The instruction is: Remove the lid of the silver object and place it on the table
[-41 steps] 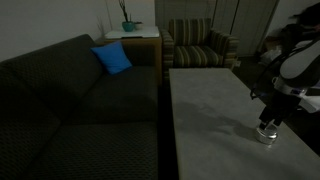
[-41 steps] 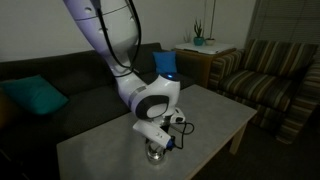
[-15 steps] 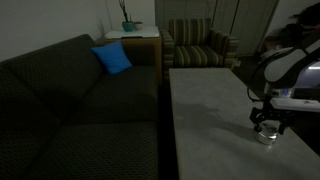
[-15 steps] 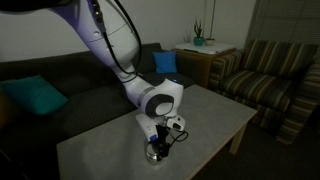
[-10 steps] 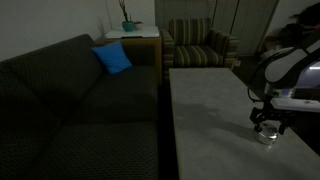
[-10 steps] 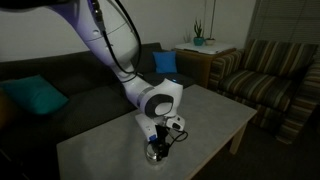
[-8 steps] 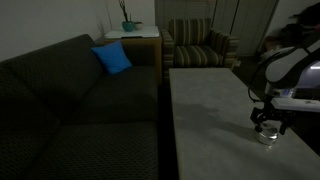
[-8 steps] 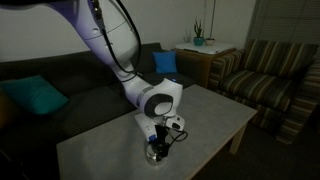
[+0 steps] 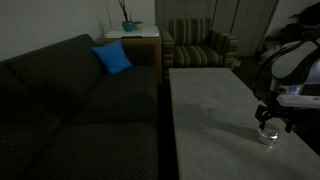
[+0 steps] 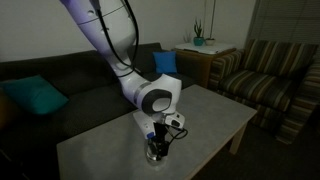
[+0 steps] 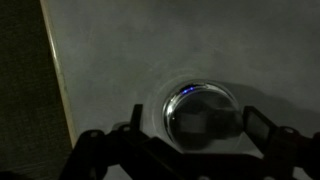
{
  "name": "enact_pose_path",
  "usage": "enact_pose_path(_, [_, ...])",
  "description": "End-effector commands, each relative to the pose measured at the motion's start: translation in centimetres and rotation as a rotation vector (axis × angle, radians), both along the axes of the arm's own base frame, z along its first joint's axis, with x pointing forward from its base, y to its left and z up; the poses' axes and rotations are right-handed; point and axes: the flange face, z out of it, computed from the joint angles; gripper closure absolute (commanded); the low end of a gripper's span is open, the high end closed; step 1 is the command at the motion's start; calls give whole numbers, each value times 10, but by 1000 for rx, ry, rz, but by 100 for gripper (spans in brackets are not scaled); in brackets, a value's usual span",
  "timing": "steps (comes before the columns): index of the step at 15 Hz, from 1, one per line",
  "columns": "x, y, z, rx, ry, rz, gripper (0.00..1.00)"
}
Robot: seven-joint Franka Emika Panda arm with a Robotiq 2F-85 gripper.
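Observation:
The silver object [image 9: 267,136] is a small round shiny container near the table's [image 9: 205,105] edge; it also shows in an exterior view [image 10: 155,154]. In the wrist view its rim [image 11: 168,118] and the flat lid [image 11: 200,110] on top of it sit between my fingers. My gripper [image 11: 198,126] is open, one finger on each side of the container with small gaps to it. It hangs just above the container in both exterior views [image 9: 269,124] [image 10: 159,143]. The lid is on the container.
A dark sofa [image 9: 80,110] with a blue cushion [image 9: 112,58] runs along the table. A striped armchair [image 9: 200,45] and a wooden side table with a plant [image 9: 128,28] stand at the far end. The table's edge [image 11: 58,80] is close on the left in the wrist view.
The arm's upper part has shifted and the wrist has moved slightly over the container. The container and lid have not moved.

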Motion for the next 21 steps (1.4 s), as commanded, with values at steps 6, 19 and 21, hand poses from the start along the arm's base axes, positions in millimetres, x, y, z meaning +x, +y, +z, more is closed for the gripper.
enact_pose_path(6, [7, -4, 3, 48, -17, 110, 0])
enact_pose_path(19, [20, 1, -7, 100, 88, 174, 4])
enact_pose_path(21, [21, 1, -11, 103, 95, 174, 5])
